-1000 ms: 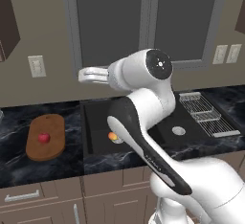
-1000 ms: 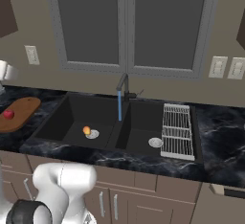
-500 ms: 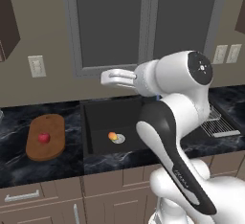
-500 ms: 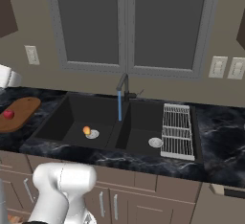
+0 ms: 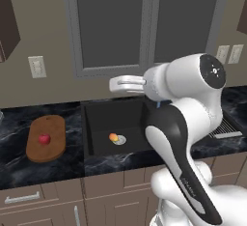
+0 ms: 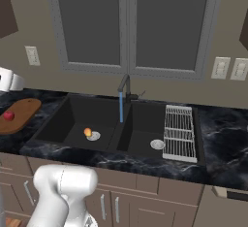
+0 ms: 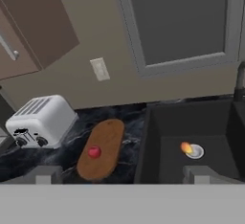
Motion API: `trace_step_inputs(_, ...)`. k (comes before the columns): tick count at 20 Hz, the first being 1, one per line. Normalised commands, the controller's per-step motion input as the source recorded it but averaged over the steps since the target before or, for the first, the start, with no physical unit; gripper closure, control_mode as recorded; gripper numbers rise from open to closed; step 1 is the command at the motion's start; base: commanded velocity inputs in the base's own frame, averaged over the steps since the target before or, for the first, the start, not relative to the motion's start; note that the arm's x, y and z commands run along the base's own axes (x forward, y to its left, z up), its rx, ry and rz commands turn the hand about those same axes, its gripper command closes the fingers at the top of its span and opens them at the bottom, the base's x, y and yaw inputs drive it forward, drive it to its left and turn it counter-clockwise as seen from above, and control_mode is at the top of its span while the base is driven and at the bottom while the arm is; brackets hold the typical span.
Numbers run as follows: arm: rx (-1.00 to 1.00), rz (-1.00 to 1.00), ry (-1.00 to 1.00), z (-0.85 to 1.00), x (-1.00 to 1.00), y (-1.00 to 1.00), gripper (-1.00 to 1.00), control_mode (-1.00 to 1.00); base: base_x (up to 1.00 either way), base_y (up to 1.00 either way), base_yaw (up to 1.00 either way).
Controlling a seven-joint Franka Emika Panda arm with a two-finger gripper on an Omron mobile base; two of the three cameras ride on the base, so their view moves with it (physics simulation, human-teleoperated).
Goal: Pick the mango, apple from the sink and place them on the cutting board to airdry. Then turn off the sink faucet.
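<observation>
The red apple (image 5: 44, 138) (image 7: 94, 151) lies on the brown cutting board (image 5: 47, 145) (image 7: 106, 134) (image 6: 22, 114), left of the black sink (image 5: 99, 119) (image 6: 63, 124) (image 7: 162, 122). On the floor of the left basin, the orange-yellow mango (image 5: 113, 136) (image 6: 87, 132) (image 7: 185, 147) rests against the silver drain. My gripper (image 5: 120, 84) (image 7: 124, 176) hangs high in front of the counter, open and holding nothing. The dark sink faucet (image 6: 124, 83) pours a blue stream of water between the basins.
A white toaster (image 7: 40, 120) stands on the counter left of the board. A wire dish rack (image 6: 179, 131) covers the sink's right side. A window is behind the sink, a wall outlet (image 7: 99, 69) is above the board, and an upper cabinet (image 7: 33, 27) hangs at the left.
The arm has swung right, carrying the open gripper from near the board's side to farther right, still in front of the counter. Apple and mango have not moved.
</observation>
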Motion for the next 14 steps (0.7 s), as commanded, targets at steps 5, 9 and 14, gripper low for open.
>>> trace_step_inputs(5,-0.14,0.0,0.06,0.0,-0.29,-0.31,-1.0,-1.0,0.0,0.0,0.0)
trace_step_inputs(9,-0.03,0.0,0.05,0.0,-0.15,-0.38,-1.0,-1.0,0.0,0.0,0.0)
trace_step_inputs(14,-0.02,0.0,0.05,-0.06,0.0,-0.3,-1.0,-1.0,0.0,0.0,0.0)
